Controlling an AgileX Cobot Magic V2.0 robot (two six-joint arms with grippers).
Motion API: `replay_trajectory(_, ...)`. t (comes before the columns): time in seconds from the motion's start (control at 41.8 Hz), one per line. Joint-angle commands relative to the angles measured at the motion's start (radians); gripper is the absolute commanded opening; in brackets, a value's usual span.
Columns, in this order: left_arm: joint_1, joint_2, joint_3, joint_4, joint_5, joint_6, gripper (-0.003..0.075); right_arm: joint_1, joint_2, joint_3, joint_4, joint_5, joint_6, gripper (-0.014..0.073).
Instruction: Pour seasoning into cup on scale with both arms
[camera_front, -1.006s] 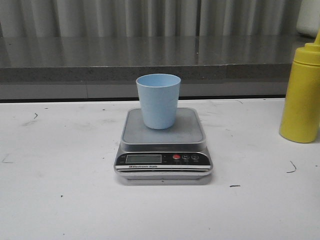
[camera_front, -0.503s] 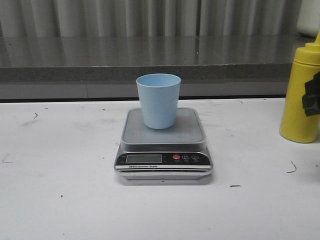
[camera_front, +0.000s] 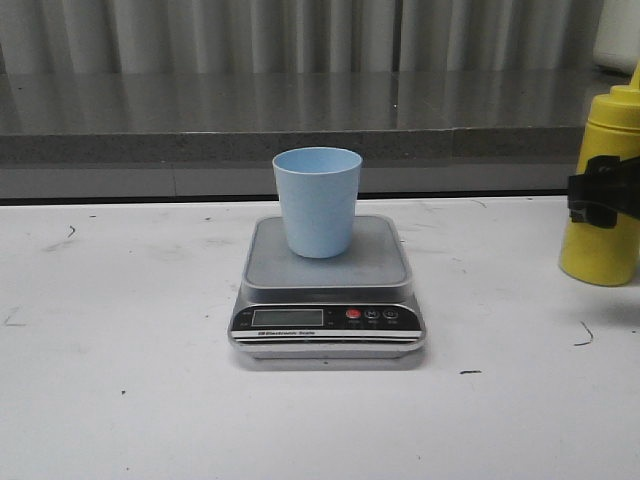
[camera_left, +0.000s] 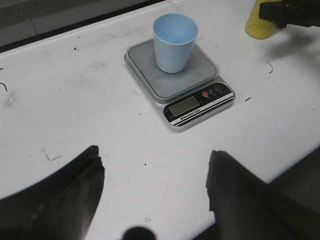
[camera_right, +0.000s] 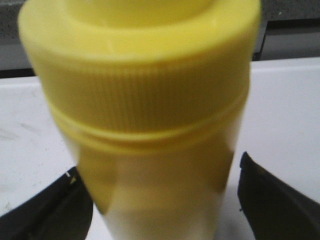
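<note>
Yellow seasoning (camera_front: 604, 215), right of the scale (camera_front: 327, 290), is straddled by the parted right gripper (camera_right: 160, 210); closing comes next, before pouring.

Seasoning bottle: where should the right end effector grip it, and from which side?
Grip the seasoning bottle on its straight round body below the ribbed cap, coming in nearly level from its front side. It stands upright, and the right end effector already brackets that body, fingers on either side.
</note>
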Motion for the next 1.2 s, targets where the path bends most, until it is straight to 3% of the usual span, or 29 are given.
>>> replay_trajectory(0.0, -0.006, 0.0, -0.025, -0.009, -0.067, 0.002, 0.0438, -0.004, 0.002, -0.055, -0.017, -0.107, 0.003, 0.0613)
replay_trajectory(0.215, -0.006, 0.0, -0.025, -0.009, -0.067, 0.002, 0.0438, -0.004, 0.066, -0.109, -0.017, -0.114, 0.003, 0.0594)
replay_trajectory(0.455, -0.006, 0.0, -0.025, -0.009, -0.067, 0.002, 0.0438, -0.004, 0.065, -0.109, -0.023, -0.11, 0.001, 0.0332)
replay_trajectory(0.718, -0.006, 0.0, -0.025, -0.009, -0.067, 0.002, 0.0438, -0.004, -0.066, -0.109, -0.139, 0.022, -0.046, 0.0325)
replay_trajectory(0.886, -0.006, 0.0, -0.025, -0.009, -0.067, 0.002, 0.0438, -0.003, -0.211, -0.155, -0.25, 0.249, -0.071, 0.0322)
replay_trajectory(1.006, -0.006, 0.0, -0.025, -0.009, -0.067, 0.002, 0.0438, 0.018, -0.286, -0.253, -0.364, 0.513, -0.072, 0.0322)
replay_trajectory(1.173, -0.006, 0.0, -0.025, -0.009, -0.067, 0.002, 0.0438, 0.126, -0.314, -0.448, -0.534, 0.878, -0.072, 0.0322)
